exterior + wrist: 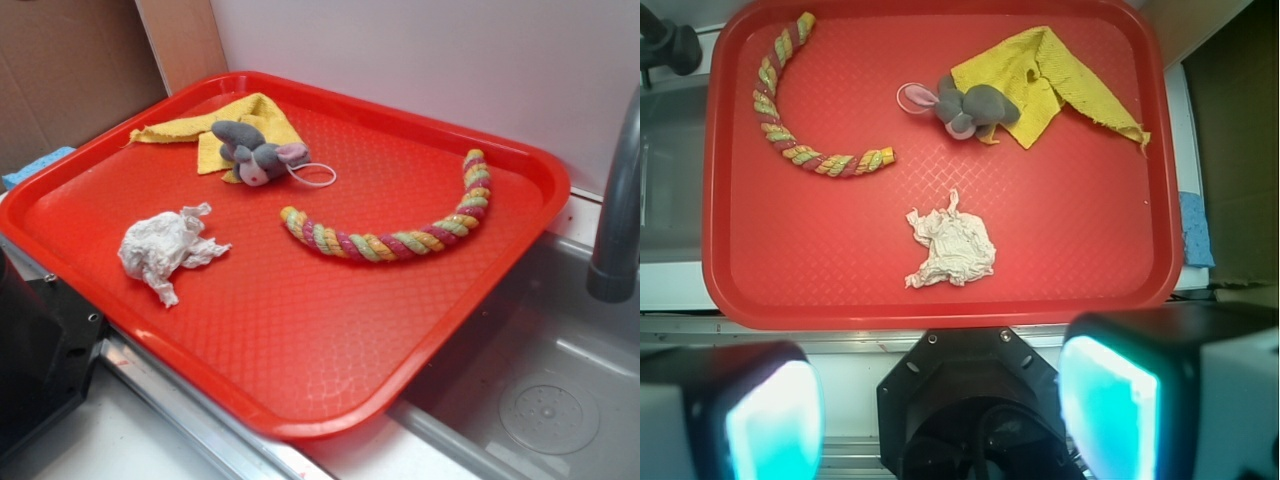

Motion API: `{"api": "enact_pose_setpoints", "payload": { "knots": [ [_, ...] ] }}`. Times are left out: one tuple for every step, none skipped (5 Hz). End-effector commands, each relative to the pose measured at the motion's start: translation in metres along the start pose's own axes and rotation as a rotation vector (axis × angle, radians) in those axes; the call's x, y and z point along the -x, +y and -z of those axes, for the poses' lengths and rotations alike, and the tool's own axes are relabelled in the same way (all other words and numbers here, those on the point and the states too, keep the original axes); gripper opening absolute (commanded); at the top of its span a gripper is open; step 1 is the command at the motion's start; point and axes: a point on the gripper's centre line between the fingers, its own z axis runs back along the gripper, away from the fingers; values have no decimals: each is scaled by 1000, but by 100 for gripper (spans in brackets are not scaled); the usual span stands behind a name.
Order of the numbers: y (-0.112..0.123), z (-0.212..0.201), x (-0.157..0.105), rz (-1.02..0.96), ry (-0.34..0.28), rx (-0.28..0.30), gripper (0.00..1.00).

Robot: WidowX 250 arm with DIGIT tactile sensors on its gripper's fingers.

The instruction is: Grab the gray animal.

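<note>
The gray animal [255, 155] is a small plush mouse with pinkish ears, lying at the far side of the red tray [350, 320] with its back end on a yellow cloth [262, 112]. Its thin white cord tail [315, 178] loops out to the right. In the wrist view the mouse [975, 107] sits far off near the tray's [1070, 230] upper edge. My gripper [940, 415] hovers high over the tray's near rim and is open. Its cyan pads [775, 420] stand wide apart with nothing between them. The gripper does not show in the exterior view.
A crumpled white tissue [165, 250] lies left of centre and a multicoloured rope toy [400, 243] curves along the right. A metal sink [540, 400] and grey faucet [615, 220] lie to the right. The black robot base [40, 340] and a blue sponge [35, 165] are on the left.
</note>
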Motion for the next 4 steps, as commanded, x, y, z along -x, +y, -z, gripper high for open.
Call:
{"api": "enact_pose_setpoints", "payload": {
  "knots": [
    [0,0,0,0,0,0,100],
    [2,6,-14,-247,-49,51,100],
    [8,13,-27,-487,-89,42,100],
    [16,20,-35,-687,-170,33,100]
  ]
}}
